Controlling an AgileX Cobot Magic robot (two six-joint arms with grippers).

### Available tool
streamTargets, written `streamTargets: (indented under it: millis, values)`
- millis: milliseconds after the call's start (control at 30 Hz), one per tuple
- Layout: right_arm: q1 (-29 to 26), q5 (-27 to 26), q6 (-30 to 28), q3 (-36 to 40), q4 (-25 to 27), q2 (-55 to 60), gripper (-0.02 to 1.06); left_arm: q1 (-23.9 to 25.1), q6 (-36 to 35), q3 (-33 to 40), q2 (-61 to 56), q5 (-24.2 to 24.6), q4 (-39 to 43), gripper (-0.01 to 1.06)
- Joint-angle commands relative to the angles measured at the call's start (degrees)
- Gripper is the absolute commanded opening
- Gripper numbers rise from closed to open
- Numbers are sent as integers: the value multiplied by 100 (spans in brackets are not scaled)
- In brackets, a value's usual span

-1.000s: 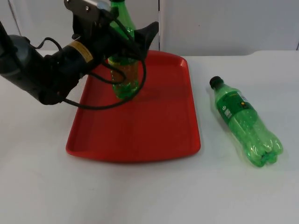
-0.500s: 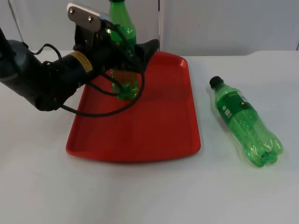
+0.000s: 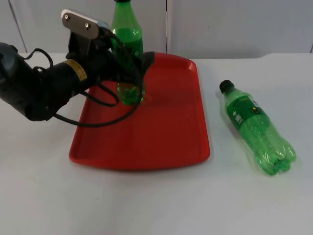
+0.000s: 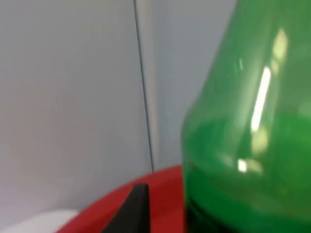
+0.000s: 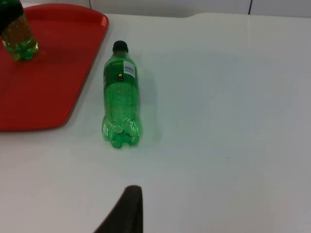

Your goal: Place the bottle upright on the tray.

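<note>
A green bottle point(image 3: 128, 44) stands upright on the red tray point(image 3: 161, 127), at the tray's back left. My left gripper point(image 3: 131, 61) is open around its middle, one finger on each side. In the left wrist view the bottle point(image 4: 248, 126) looms close beside the tray's rim point(image 4: 165, 177). A second green bottle point(image 3: 255, 128) with a black cap lies on its side on the white table to the right of the tray, cap toward the back wall. My right gripper point(image 5: 129, 208) waits over the table short of that lying bottle point(image 5: 121, 96).
The grey partition wall point(image 3: 234, 24) closes the table right behind the tray. Most of the tray's floor in front of the standing bottle is bare. White table stretches before the tray and around the lying bottle.
The left arm has drawn left and sunk a little around the bottle, which has stayed upright with its base on the tray. The lying bottle has not moved.
</note>
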Motion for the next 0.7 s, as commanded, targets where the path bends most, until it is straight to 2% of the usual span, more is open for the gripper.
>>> streamTargets:
  millis: [0, 200, 433, 667]
  values:
    - [-6, -23, 10, 11, 10, -20, 105, 5, 197, 261, -205, 12, -115, 101]
    - [-6, -23, 10, 11, 10, -20, 105, 5, 280, 730, -482, 24, -303, 101]
    - [-6, -23, 10, 11, 10, -20, 105, 5, 712, 1707, -1136, 121, -858, 101]
    - [-6, -23, 10, 11, 10, -20, 105, 5, 618, 2521, -1850, 203, -858, 101]
